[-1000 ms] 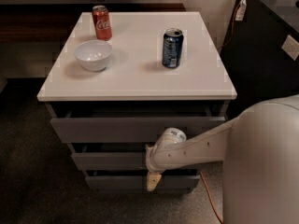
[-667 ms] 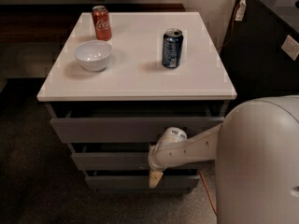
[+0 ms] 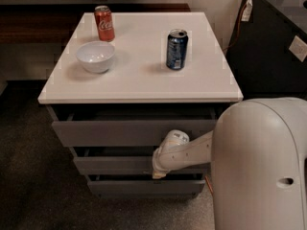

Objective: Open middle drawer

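The middle drawer (image 3: 112, 165) is the flat grey handleless strip second from the top of the cabinet, set a little further back than the top drawer front (image 3: 120, 131). It looks pushed in, with a dark gap above it. My gripper (image 3: 158, 173) hangs down from the white arm (image 3: 187, 150) and sits against the right half of the middle drawer's front, its tip at the strip's lower edge. The bottom drawer front (image 3: 139, 186) lies just below it.
On the white cabinet top (image 3: 144, 80) stand a red cola can (image 3: 104, 23), a white bowl (image 3: 96, 56) and a blue can (image 3: 176, 49). My large white arm body (image 3: 261, 166) fills the lower right. A dark cabinet (image 3: 273, 47) stands to the right.
The gripper has gone down a little. The arm body takes up more of the right side. The drawers have not moved.
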You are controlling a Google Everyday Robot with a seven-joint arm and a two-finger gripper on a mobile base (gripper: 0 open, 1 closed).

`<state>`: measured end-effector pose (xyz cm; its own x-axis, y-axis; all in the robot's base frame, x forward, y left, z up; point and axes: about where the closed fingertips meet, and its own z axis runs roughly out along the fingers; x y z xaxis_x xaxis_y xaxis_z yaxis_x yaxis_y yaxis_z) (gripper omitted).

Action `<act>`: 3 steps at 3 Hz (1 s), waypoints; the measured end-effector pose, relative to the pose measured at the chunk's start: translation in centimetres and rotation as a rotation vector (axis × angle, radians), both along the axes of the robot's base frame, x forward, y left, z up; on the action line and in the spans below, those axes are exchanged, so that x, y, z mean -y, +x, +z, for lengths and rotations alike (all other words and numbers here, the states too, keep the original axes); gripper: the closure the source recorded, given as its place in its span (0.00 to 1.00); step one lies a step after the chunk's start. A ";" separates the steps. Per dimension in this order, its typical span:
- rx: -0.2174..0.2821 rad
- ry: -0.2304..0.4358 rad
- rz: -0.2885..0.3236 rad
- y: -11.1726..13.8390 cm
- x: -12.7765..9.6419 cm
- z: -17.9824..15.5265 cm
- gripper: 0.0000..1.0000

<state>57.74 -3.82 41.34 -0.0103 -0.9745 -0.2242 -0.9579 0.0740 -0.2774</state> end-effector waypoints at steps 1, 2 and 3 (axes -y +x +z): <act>-0.009 0.000 -0.001 -0.3 -0.5 -0.2 0.70; -0.018 0.004 0.015 -1.0 -1.2 0.3 0.94; -0.027 0.014 0.040 -2.0 -2.2 0.9 1.00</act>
